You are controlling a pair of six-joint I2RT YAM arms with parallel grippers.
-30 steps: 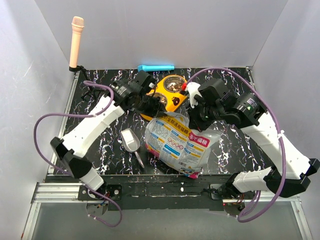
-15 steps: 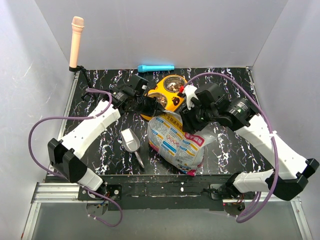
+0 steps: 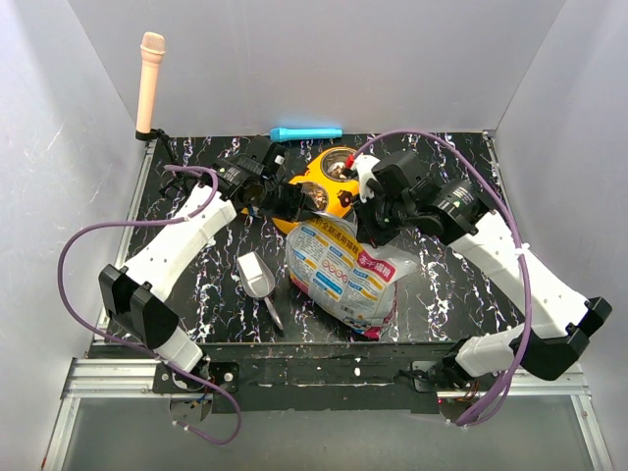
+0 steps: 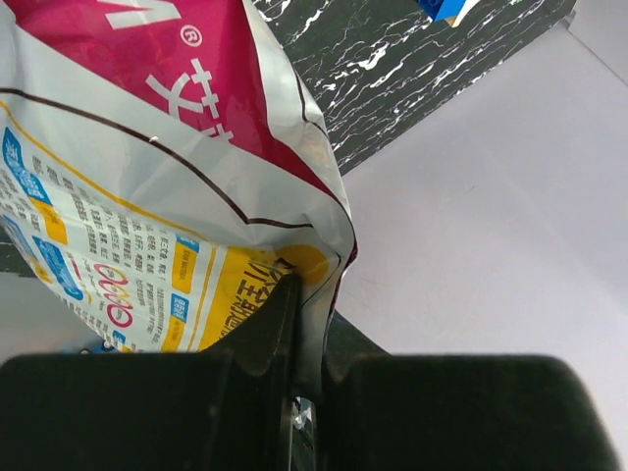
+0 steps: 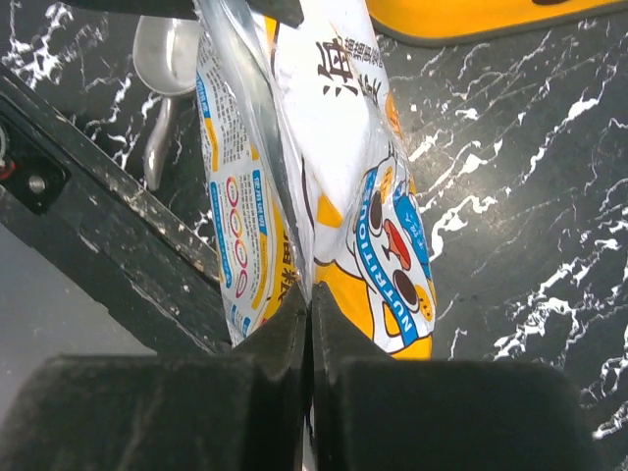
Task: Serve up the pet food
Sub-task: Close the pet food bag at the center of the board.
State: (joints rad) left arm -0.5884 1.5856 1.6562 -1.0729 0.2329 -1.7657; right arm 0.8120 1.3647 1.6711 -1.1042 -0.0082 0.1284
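The white-blue-pink foil bag [image 3: 341,275] hangs between both grippers, its bottom near the table's front edge. My left gripper [image 3: 302,203] is shut on the bag's top left corner; the left wrist view shows the foil [image 4: 147,196] pinched between the fingers. My right gripper [image 3: 371,218] is shut on the top right edge, with the bag [image 5: 324,177] clamped in its jaws. The yellow double bowl [image 3: 329,186] lies just behind the bag's top. Both steel cups hold something brownish that I cannot make out as kibble. No loose kibble shows elsewhere.
A metal scoop [image 3: 257,277] lies on the black marbled table [image 3: 442,285] left of the bag, also in the right wrist view [image 5: 167,69]. A blue tool [image 3: 306,132] lies at the back edge. A peach-coloured microphone [image 3: 149,83] stands at the back left corner.
Both grippers have carried the bag's top back toward the yellow bowl and drawn closer together. The bag now stands more upright and narrower than a second ago.
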